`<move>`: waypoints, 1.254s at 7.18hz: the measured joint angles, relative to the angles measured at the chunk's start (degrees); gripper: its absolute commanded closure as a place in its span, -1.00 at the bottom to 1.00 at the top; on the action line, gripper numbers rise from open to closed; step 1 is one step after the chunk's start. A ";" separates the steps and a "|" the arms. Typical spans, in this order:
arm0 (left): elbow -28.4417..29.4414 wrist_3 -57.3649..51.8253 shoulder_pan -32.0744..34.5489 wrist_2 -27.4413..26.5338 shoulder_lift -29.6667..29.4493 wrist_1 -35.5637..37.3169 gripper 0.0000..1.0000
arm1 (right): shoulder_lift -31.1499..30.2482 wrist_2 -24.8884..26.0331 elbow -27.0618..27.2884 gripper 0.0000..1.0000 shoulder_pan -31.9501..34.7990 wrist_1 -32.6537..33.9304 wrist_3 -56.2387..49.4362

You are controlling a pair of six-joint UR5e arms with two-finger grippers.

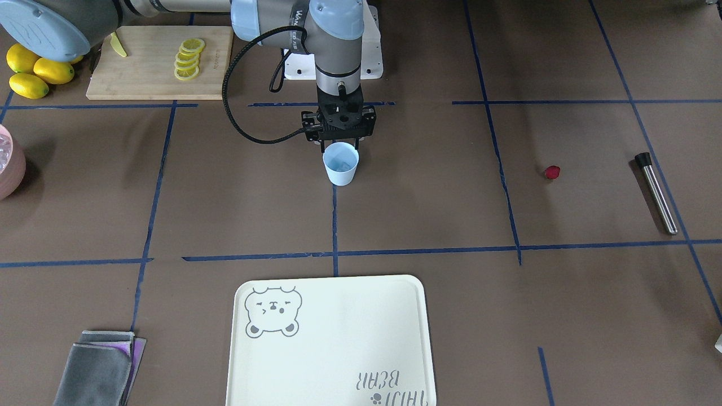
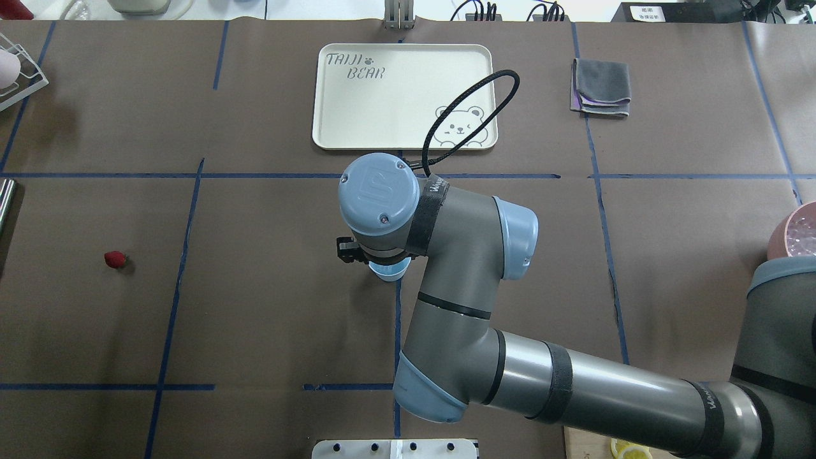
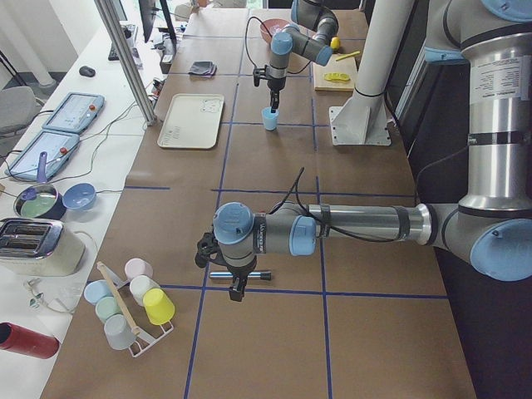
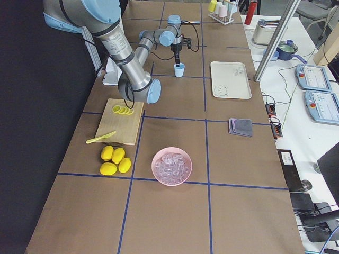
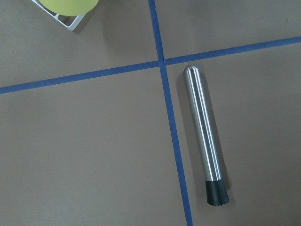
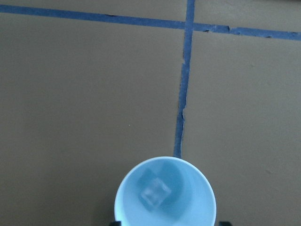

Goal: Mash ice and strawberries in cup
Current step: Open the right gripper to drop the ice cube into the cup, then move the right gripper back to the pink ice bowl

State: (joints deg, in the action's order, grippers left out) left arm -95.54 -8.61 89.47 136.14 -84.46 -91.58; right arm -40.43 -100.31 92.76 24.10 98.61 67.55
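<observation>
The pale-blue cup [image 1: 340, 164] stands mid-table on a blue tape line. One clear ice cube [image 6: 151, 193] lies on the bottom of the cup [image 6: 164, 197]. My right gripper [image 1: 340, 145] hangs open just above the cup's back rim. Its dark fingertips [image 6: 224, 222] show on either side of the cup. The strawberry [image 1: 552, 172] lies alone on the table, far toward my left side. My left gripper [image 3: 238, 291] hovers over a steel muddler [image 5: 203, 132] with a black tip. No finger shows in its wrist view, but it is open.
A pink bowl of ice [image 4: 171, 166] sits at my right end. Beside it are lemons [image 1: 34, 70] and a cutting board [image 1: 152, 67] with lemon slices. A cream tray [image 1: 333, 344] and a grey cloth [image 1: 98, 369] lie at the far edge. A rack of cups [image 3: 129, 303] stands beyond the muddler.
</observation>
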 measured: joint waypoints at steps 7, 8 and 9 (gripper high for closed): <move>0.00 0.00 -0.17 0.00 0.00 0.00 -1.00 | -29.14 -19.60 17.80 -0.98 27.12 -0.69 -38.49; 0.00 0.00 -0.17 0.00 0.00 0.00 -1.00 | -35.10 -22.49 18.75 -0.97 31.78 -2.57 -45.74; 0.00 0.00 -0.17 0.00 0.00 0.00 -1.00 | -40.71 -25.39 18.71 -0.97 36.02 -5.42 -52.29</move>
State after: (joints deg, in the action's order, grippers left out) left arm -95.54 -8.61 89.30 136.14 -84.46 -91.58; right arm -81.15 -125.71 111.47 60.12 93.18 15.26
